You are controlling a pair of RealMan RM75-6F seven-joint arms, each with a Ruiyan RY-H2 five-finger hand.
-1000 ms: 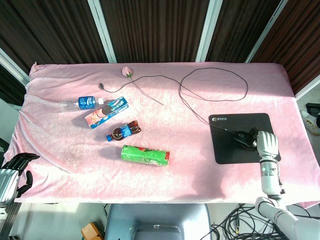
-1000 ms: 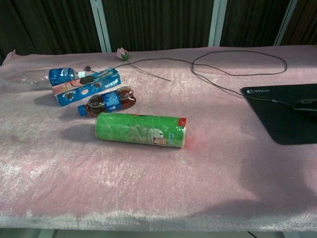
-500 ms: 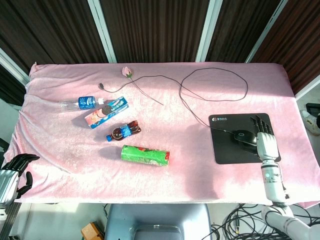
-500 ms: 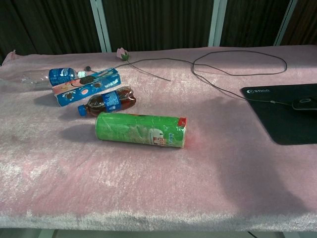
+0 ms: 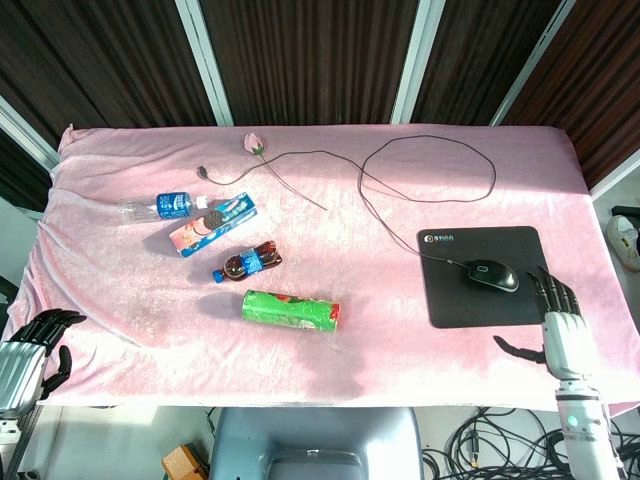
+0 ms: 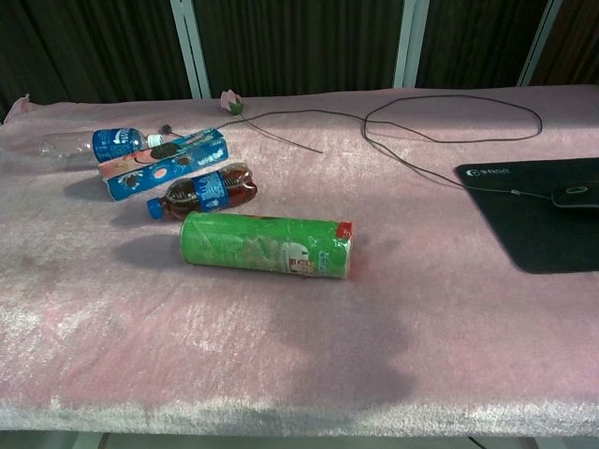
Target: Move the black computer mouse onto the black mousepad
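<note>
The black computer mouse lies on the black mousepad at the table's right side, its thin cable looping back across the cloth. In the chest view the mouse shows at the right edge on the mousepad. My right hand hovers near the table's front right, just off the pad's near right corner, fingers spread and holding nothing. My left hand hangs beyond the table's front left corner, fingers curled, with nothing in it.
A green cylindrical can lies on its side near the table's middle. Behind it lie a dark drink bottle, a pink snack box and a clear water bottle. A pink rose rests at the back.
My right hand let go of the mouse, opened, and drew back toward the table's front right edge. The mouse stays on the pad. The left hand barely moved.
</note>
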